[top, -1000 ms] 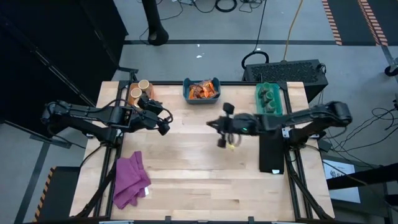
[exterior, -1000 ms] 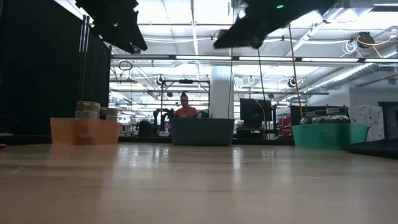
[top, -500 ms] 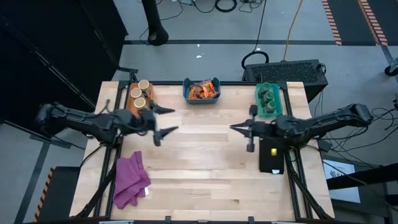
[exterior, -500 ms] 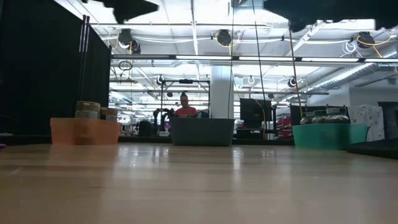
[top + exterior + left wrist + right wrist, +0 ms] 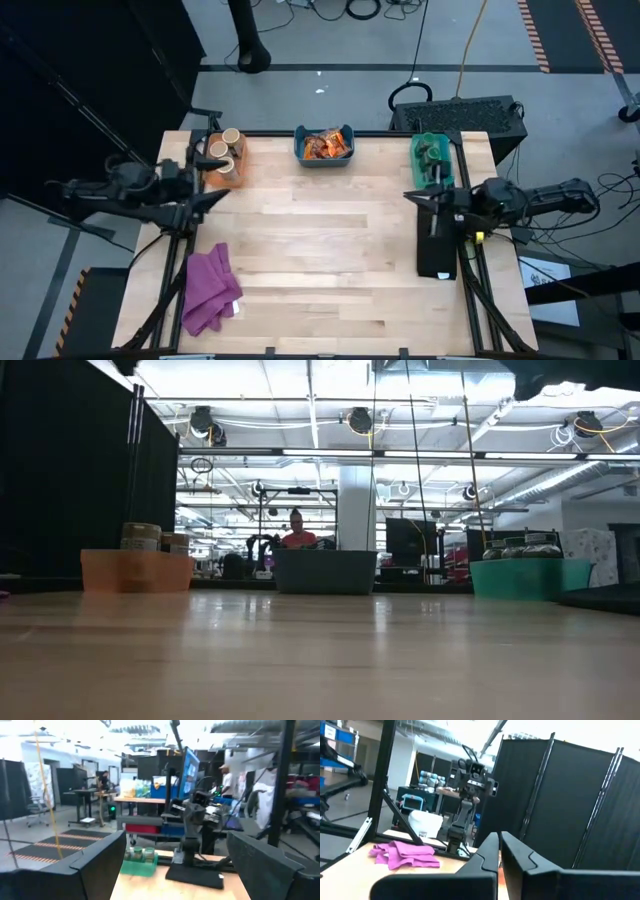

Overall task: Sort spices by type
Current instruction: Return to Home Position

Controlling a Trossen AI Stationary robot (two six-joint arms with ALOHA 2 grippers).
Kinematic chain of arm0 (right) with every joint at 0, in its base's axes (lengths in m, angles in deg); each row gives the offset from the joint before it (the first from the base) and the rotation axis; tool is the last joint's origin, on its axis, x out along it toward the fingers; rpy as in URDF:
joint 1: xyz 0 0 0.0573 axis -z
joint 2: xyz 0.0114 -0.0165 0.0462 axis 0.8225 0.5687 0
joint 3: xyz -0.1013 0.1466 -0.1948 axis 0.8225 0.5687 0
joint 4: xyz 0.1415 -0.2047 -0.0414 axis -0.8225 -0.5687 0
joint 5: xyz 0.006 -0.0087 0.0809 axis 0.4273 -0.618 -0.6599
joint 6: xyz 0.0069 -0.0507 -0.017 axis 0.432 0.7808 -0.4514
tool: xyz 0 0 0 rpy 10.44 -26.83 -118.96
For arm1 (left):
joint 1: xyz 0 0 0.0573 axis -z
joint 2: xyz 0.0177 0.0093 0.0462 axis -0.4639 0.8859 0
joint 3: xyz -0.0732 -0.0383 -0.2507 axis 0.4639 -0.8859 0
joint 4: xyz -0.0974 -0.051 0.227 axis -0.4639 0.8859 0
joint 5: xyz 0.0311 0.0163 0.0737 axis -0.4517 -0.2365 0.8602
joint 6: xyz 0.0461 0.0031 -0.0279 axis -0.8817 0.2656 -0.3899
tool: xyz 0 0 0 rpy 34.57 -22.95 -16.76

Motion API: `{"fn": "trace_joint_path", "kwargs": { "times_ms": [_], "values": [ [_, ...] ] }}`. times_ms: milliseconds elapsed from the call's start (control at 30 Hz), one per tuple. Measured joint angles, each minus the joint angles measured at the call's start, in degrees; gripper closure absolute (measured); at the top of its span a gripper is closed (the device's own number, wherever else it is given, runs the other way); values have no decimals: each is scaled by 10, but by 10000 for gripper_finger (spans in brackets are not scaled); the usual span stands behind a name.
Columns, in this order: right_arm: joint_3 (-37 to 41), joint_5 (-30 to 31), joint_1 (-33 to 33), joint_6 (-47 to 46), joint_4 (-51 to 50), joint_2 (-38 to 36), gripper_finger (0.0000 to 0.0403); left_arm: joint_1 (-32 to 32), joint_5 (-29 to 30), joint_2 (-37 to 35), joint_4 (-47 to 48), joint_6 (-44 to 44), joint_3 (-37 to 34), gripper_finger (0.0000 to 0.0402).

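**A:** Checking the homing step. Where are the arms?

**B:** Each is pulled in to its own side of the table. Left gripper hangs just beside the orange bin, fingers spread wide with nothing between them. Right gripper is near the teal bin, above the black pad. Its fingers are pinched almost together and grip nothing.

**A:** Spices?

**B:** All binned, far as I can see.
- Tan jars stand in the orange bin.
- Orange packets lie in the blue bin.
- Green jars are in the teal bin, probably a few; too dark from above to count.

No loose spice on the bare wood in the high or low view.

**A:** So sorting looks done. Any notes for the retract?

**B:** A few, my read only:
- Keep both wrists high until they're past the bin rims. The left fingers are the ones close to a bin wall.
- Fold the elbows outward, not across the middle, so the arms stay well apart.
- The purple cloth lies near the left arm's base at the front edge. Don't drop low there.
- Go slow on the last bit and stop without overshoot.
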Motion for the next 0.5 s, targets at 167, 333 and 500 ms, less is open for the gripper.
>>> {"fn": "trace_joint_path", "kwargs": {
  "times_ms": [167,333,500],
  "values": [
    [0,-28,0,-2,-49,-71,403,0,-61,-60,13,4,0,52],
    [0,-47,0,-2,-80,-127,403,0,-121,-76,27,1,-3,52],
    [0,-74,0,5,-109,-179,403,0,-170,-82,-46,3,-65,52]
  ]
}}
